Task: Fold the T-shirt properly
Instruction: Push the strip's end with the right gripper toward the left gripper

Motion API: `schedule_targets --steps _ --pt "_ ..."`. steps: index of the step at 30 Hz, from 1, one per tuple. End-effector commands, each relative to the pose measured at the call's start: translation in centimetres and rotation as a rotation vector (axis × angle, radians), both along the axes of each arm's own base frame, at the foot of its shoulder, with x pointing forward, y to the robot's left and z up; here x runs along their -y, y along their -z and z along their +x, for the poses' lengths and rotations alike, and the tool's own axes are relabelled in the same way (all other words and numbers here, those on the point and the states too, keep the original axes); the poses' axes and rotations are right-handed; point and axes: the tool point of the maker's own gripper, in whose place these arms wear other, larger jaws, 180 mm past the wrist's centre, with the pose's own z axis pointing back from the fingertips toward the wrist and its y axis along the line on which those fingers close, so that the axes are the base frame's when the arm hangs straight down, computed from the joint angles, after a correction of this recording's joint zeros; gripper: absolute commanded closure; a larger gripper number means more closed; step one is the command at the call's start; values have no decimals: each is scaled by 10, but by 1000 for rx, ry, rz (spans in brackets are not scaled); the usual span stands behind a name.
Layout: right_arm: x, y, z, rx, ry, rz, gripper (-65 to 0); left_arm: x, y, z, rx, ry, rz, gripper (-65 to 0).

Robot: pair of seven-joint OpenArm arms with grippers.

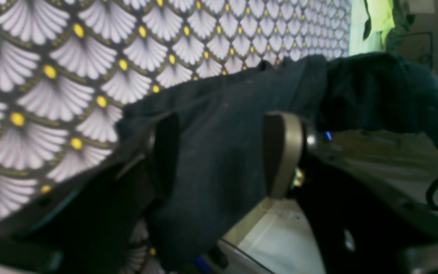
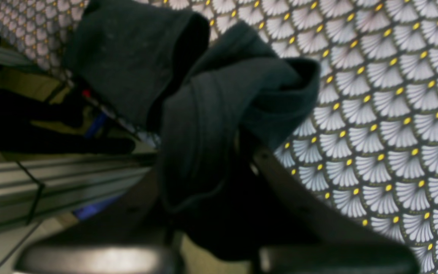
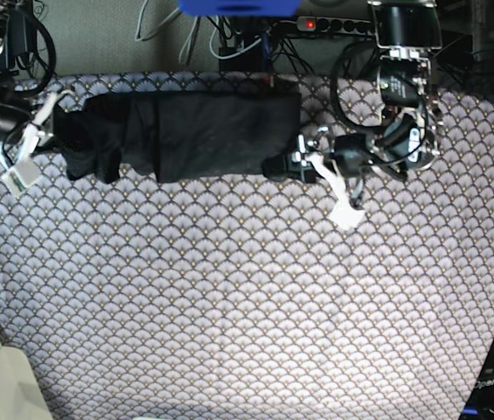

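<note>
The black T-shirt (image 3: 194, 131) lies stretched in a long band along the far edge of the table. At its left end my right gripper (image 3: 59, 140) is shut on bunched cloth. The right wrist view shows that T-shirt (image 2: 127, 57) fold rising out of the right gripper (image 2: 211, 160), whose fingertips are hidden by cloth. My left gripper (image 3: 292, 166) sits at the shirt's right corner. In the left wrist view its fingers (image 1: 283, 152) stand wide apart around the left gripper (image 1: 222, 118) gap. T-shirt (image 1: 375, 87) cloth drapes loosely between them.
A fan-scale patterned tablecloth (image 3: 247, 306) covers the whole table. Cables and a power strip (image 3: 316, 22) lie just beyond the back edge, close behind the shirt. A metal rail (image 2: 51, 171) runs under the table edge. Green fabric (image 1: 375, 19) hangs off the table in the background.
</note>
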Motion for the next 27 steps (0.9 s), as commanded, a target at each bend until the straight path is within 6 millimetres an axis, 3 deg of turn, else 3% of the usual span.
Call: schedule_targets --steps 1,15,19,27 --pt "-9 -13 7 50 -29 31 0 3 -12 8 38 -3 -29 -338" --pt "-94 -13 9 55 -235 174 0 0 -9 6 31 -3 -20 -338" --pt "-123 -13 2 41 -321 210 0 0 -10 6 32 -3 -20 -338" --pt "-140 -23 11 80 -329 256 0 -31 -11 13 33 -107 -14 -338"
